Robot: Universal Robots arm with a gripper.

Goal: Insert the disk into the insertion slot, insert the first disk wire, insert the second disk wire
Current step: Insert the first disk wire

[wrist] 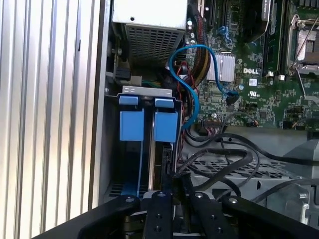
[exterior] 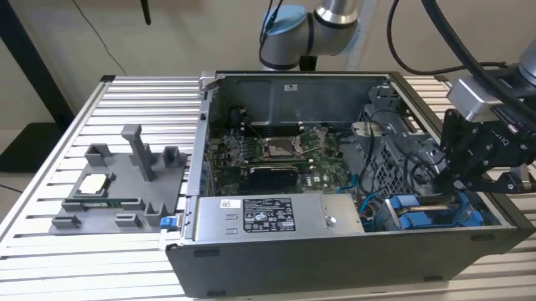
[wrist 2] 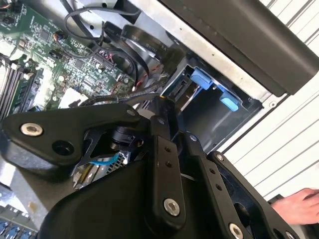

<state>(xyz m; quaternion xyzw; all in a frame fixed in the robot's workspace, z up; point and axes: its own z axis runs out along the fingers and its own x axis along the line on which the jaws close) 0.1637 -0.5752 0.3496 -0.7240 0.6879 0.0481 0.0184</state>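
The open computer case (exterior: 335, 251) lies on the slatted table. The insertion slot (wrist: 147, 91) is the grey bay with blue clips (wrist: 131, 124), by the case's wall. The disk (wrist: 163, 162) sits on edge inside it under its blue carrier (wrist: 165, 125). My gripper (exterior: 459, 182) hangs over this bay at the exterior view's right. Its black fingers (wrist: 160, 206) are pressed together at the disk's end (wrist 2: 180, 93), shut on the end of a black disk wire (wrist: 219, 152) that runs back to the board. The connector itself is hidden by the fingertips (wrist 2: 162, 112).
A blue cable (wrist: 187, 74) loops from the motherboard (wrist: 249, 59) past the bay. The grey power-supply box (exterior: 268, 216) fills the case's front. A grey fixture with parts (exterior: 117, 188) stands on the table at the exterior view's left. A person's hand (wrist 2: 299, 204) rests on the table outside the case.
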